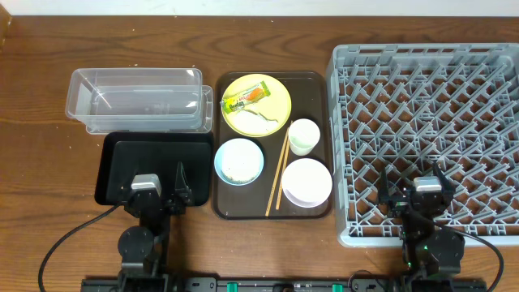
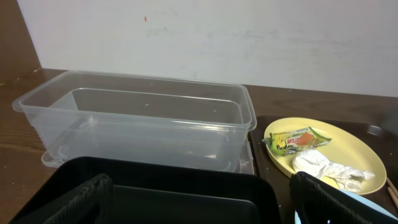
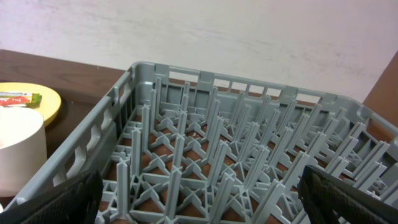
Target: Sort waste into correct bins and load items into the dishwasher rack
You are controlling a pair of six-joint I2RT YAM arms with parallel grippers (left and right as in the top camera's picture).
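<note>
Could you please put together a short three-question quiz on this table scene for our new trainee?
1. True or false: the snack wrapper lies on the yellow plate.
2. What lies between the light blue bowl and the white bowl? A) a spoon B) the chopsticks C) a knife
3. Fill in: the ___ gripper hangs over the dishwasher rack.
Key: 1 true; 2 B; 3 the right gripper.

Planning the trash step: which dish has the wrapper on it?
The yellow plate: the wrapper and a crumpled tissue lie on it, unlike the blue bowl, white bowl and cup.
</note>
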